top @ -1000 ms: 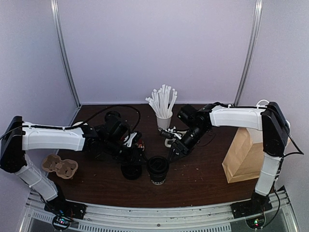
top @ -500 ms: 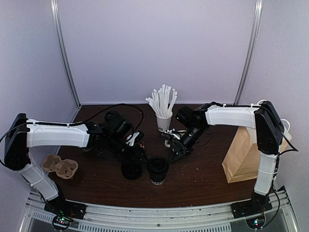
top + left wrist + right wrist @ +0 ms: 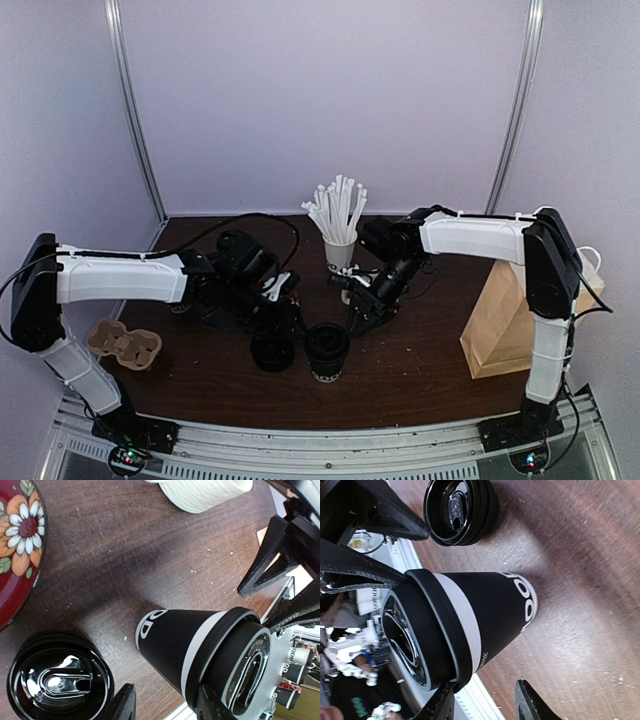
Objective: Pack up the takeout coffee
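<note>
Biggest worry here imo: both arms are crowding the same cup [image 3: 327, 352]. It stands upright near the front middle of the table [image 3: 420, 372], with a stack of black lids just beside it at its 9 o'clock. The left gripper [image 3: 166, 706] hangs at roughly the cup's 11 o'clock and the right gripper [image 3: 485, 702] at roughly 1 o'clock, near each other. If both go in at once, the fingers could clash or shove the cup over. It's narrow at the base and wide at the lid, so I'd guess a sideways nudge up high tips it, and too hard a squeeze on the paper could pop the lid. The left one could also clip the stack of lids on its way in. The paper bag [image 3: 505, 320] is well apart at 3 o'clock and the cardboard carrier [image 3: 125, 343] well apart at 9 o'clock, so either way it's a long carry with time to slosh. Jaws: both pairs are partly spread with nothing pinched between them. In the right wrist view one finger sits very near the lid rim, and I can't tell if it's touching.
</note>
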Motion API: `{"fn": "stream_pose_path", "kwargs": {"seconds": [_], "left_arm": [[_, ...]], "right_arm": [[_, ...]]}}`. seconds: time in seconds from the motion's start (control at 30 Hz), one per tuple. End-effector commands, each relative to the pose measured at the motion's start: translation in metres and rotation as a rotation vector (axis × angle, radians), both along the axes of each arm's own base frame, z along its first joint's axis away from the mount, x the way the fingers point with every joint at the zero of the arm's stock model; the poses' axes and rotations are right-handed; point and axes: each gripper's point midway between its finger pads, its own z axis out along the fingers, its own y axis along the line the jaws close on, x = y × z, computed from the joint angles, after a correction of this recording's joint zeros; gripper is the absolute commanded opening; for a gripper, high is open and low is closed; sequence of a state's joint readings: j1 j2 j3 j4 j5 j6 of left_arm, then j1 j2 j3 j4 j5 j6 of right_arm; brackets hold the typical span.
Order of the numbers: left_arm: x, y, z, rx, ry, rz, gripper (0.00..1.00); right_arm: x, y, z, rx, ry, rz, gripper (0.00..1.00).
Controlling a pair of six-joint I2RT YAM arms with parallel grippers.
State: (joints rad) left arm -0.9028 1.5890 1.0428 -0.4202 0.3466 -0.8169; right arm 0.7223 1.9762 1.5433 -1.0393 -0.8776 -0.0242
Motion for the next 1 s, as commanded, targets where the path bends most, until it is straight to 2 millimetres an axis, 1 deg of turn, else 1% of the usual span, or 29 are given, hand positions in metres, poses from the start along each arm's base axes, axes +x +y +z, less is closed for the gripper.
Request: {"fn": "stream_pose_path", "kwargs": {"seconds": [0.0,0.1,0.2,0.3,0.47,0.57,0.6,0.7,0.77,0.83,0.97], "left_arm": [[0.003,0.021,-0.018,0.125,-0.054,0.018,0.47],[0.004,0.013,0.008,0.055,-0.09,0.007,0.5],[0.006,0.01,0.023,0.016,-0.115,0.007,0.53],[0.008,0.009,0.033,0.0,-0.132,0.008,0.54],[0.008,0.007,0.043,-0.028,-0.147,0.007,0.55],[0.013,0.009,0.049,-0.023,-0.178,0.019,0.56],[0.016,0.011,0.05,-0.011,-0.189,0.027,0.57],[0.027,0.014,0.049,0.014,-0.205,0.059,0.58],[0.038,0.015,0.048,0.0,-0.192,0.084,0.55],[0.043,0.011,0.048,-0.022,-0.173,0.09,0.51],[0.043,-0.002,0.045,-0.055,-0.138,0.053,0.47]], "right_arm": [[0.038,-0.012,-0.009,-0.094,-0.238,-0.007,0.45],[0.042,-0.011,0.005,-0.06,-0.261,-0.002,0.47],[0.043,-0.01,0.01,-0.041,-0.256,-0.001,0.49],[0.042,-0.009,0.016,-0.023,-0.258,0.005,0.5],[0.037,-0.01,0.028,0.009,-0.27,0.015,0.52],[0.027,-0.01,0.036,0.057,-0.263,0.02,0.54],[0.022,-0.01,0.041,0.079,-0.264,0.018,0.56],[0.01,-0.009,0.042,0.13,-0.25,0.009,0.66],[-0.003,-0.008,0.039,0.161,-0.199,0.009,0.7],[-0.016,-0.005,0.035,0.187,-0.156,0.02,0.69],[-0.033,0.002,0.029,0.225,-0.108,0.037,0.66]]}}
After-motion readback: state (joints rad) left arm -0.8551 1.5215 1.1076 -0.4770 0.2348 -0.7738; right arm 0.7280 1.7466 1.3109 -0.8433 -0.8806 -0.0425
